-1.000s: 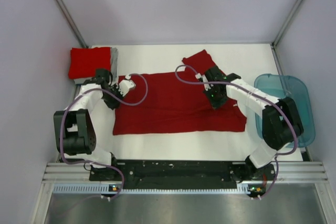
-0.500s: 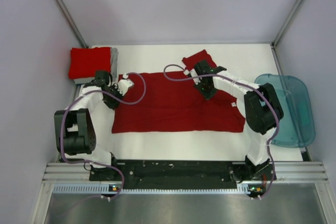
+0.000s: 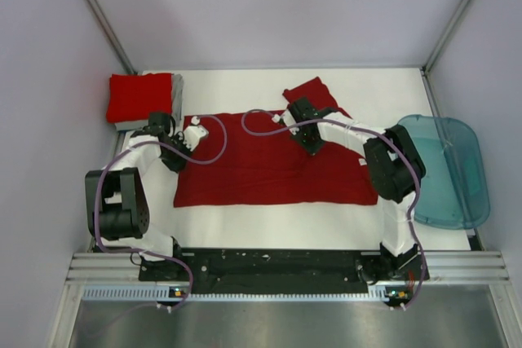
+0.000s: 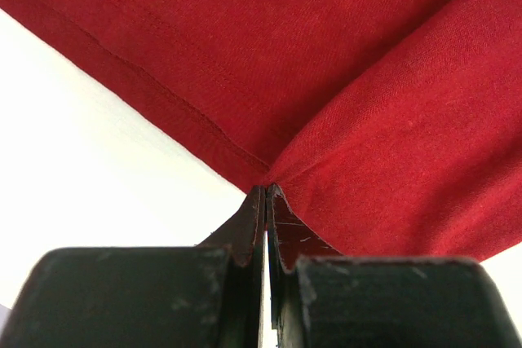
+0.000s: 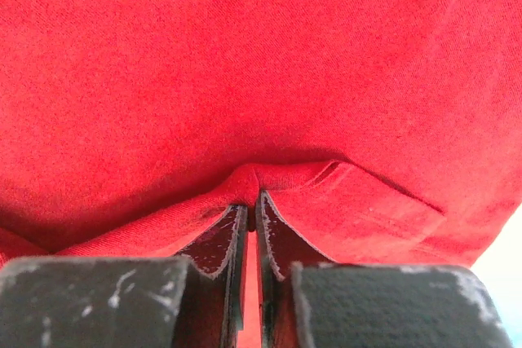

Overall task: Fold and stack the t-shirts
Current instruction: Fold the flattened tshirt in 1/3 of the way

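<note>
A dark red t-shirt lies spread across the middle of the table. My left gripper is shut on the middle of its left hem edge; in the left wrist view the fingertips pinch the seamed edge. My right gripper is shut on a fold of the same shirt near its middle; the right wrist view shows the cloth bunched at the tips. A folded brighter red shirt lies on a folded grey one at the back left.
A translucent teal tub stands at the right table edge beside the right arm. White table shows in front of the shirt. Purple cables loop over the shirt near both wrists. Walls enclose the table on three sides.
My right gripper has moved left across the shirt, dragging its pinched cloth toward the middle. The right arm swung off the tub. The left gripper has hardly moved.
</note>
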